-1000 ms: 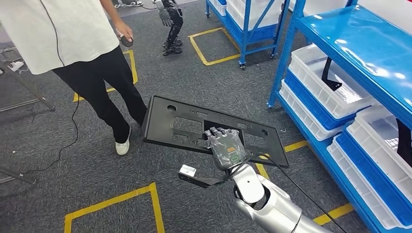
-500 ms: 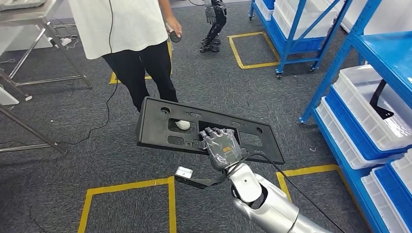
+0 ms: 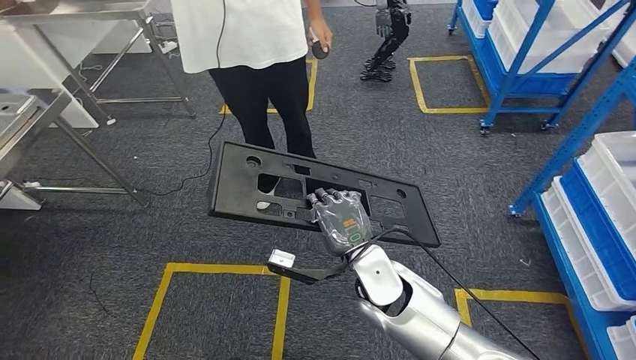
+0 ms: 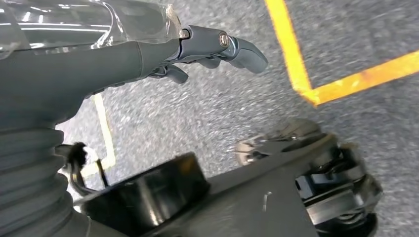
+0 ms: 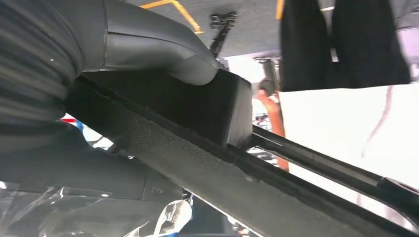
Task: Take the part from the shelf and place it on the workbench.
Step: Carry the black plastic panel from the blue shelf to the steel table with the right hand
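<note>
Flat black part (image 3: 315,196) w/ cut-outs, held level above grey carpet floor (image 3: 90,247), gripped near its mid front edge by right hand (image 3: 343,219); thumb (image 5: 153,47) pressed on part's raised block in right wrist view. Left hand (image 4: 99,54) hung over carpet, nothing held, fingers (image 4: 237,47) bent, slightly apart. Person (image 3: 259,67) stood just behind part. Steel surface (image 3: 67,15) far left; blue shelf (image 3: 570,135) w/ white bins at right. Yellow tape square (image 3: 217,268) below part.

Person (image 3: 259,52) standing just beyond the held part (image 3: 315,193), blocking the way ahead, steel workbench legs (image 3: 90,90) crowding left, blue shelving (image 3: 585,127) closing right
</note>
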